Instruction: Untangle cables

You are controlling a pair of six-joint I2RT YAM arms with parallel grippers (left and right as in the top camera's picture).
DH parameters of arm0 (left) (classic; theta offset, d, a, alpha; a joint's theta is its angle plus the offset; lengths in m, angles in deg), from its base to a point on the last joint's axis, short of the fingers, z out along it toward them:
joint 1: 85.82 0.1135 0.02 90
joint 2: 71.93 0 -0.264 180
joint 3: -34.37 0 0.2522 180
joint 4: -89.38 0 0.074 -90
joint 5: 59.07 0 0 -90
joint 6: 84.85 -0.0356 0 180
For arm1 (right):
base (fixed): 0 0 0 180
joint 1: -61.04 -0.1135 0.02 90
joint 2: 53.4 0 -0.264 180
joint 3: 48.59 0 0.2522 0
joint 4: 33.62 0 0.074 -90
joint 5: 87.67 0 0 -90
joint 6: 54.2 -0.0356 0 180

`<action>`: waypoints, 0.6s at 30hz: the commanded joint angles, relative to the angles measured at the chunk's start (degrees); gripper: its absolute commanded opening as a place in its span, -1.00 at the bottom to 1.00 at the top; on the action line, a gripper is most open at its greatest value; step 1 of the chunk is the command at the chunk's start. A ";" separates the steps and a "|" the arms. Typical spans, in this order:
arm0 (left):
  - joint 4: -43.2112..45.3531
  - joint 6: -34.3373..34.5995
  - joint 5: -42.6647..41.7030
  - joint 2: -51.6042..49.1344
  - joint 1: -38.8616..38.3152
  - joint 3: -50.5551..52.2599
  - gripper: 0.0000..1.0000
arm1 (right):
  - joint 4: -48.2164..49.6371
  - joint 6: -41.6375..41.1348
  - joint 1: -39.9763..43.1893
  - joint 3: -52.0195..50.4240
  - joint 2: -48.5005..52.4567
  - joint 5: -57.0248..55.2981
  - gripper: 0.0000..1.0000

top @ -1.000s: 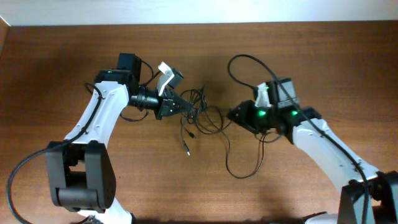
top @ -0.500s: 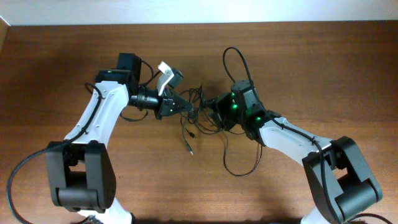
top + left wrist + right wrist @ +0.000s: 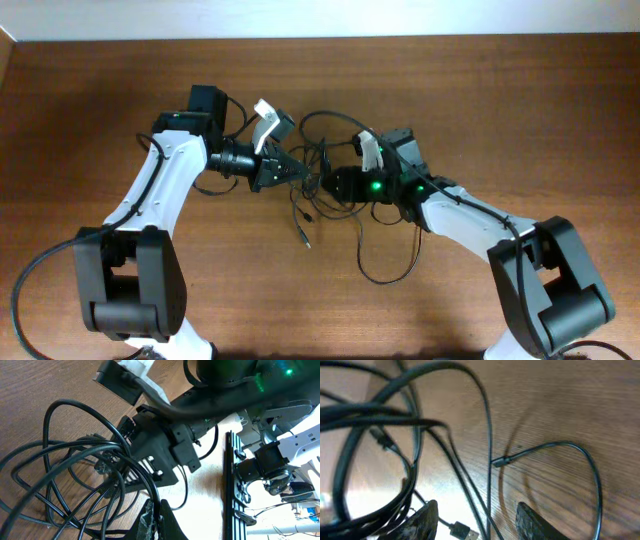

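Note:
The cables [image 3: 322, 172] are thin black cords bunched in a knot at the table's middle, with a loose loop [image 3: 388, 262] trailing to the front and a plug end [image 3: 303, 240] lying free. My left gripper [image 3: 291, 172] is shut on one strand at the knot's left side; the left wrist view shows the strand [image 3: 150, 485] pinched between its fingers [image 3: 160, 522]. My right gripper [image 3: 332, 184] is open at the knot's right side. In the right wrist view several strands [image 3: 487, 460] run between its spread fingers [image 3: 480, 525], and a plug [image 3: 462, 532] lies there.
The wooden table [image 3: 500, 100] extends on all sides. The two grippers sit very close together, a few centimetres apart across the knot. A cable loop [image 3: 330, 118] arcs up behind the right gripper. The right gripper's body [image 3: 160, 450] fills the left wrist view.
My right arm has swung left from the table's right into the knot and turned its wrist. The rear cable loop shifted left with it. The left arm has stayed still.

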 commanded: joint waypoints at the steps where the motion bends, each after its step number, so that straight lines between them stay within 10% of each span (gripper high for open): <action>1: -0.11 -1.11 -1.16 -0.37 0.02 0.17 -0.99 | 0.28 6.69 -0.09 0.11 0.24 3.52 -0.01; 12: -0.13 -1.11 -1.22 -0.37 0.04 0.17 -0.99 | 12.22 6.86 -0.90 0.11 6.71 -0.11 -0.11; 18: -0.11 -1.11 -0.94 -0.37 0.04 0.17 -0.99 | 13.07 5.97 0.20 0.13 6.71 -4.44 -0.75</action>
